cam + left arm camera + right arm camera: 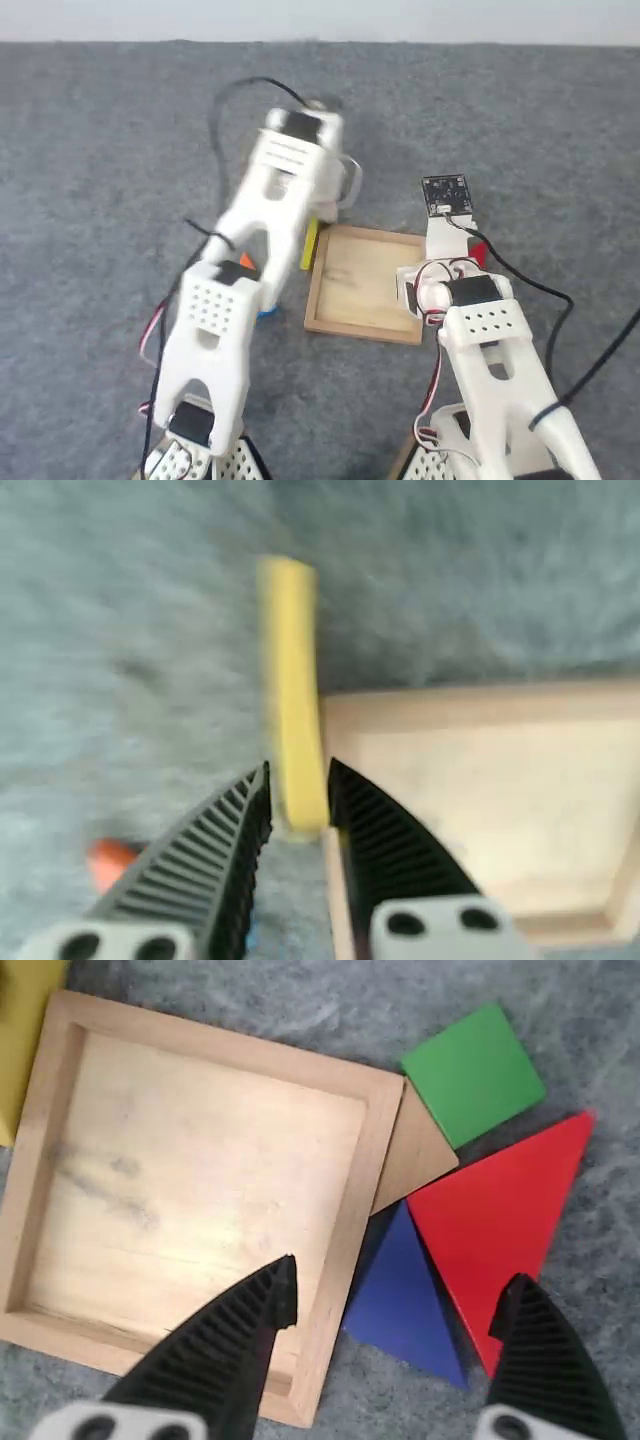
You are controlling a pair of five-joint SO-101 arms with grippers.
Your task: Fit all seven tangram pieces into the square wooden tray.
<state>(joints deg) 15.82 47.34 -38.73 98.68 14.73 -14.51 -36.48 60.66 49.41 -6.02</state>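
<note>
Now, first piece in hand: left tool (298,777) pinched narrow on yellow piece (290,670), held on edge just outside rim of tray (470,708) (no piece seated inside yet). Right tool (400,1285) spread wide, holding nothing, above tray rim and blue triangle (395,1310). Red triangle (500,1205), green square (473,1072) and tan triangle (415,1150) lie beside tray on table (600,1020). Next move, I judge: carry yellow piece over rim, turn flat, seat in corner.

Count: one square wooden tray (345,1220); one yellow piece (292,680), green square (473,1073), tan wooden triangle (415,1150), red triangle (500,1210), blue triangle (400,1300), orange piece (108,862).
</note>
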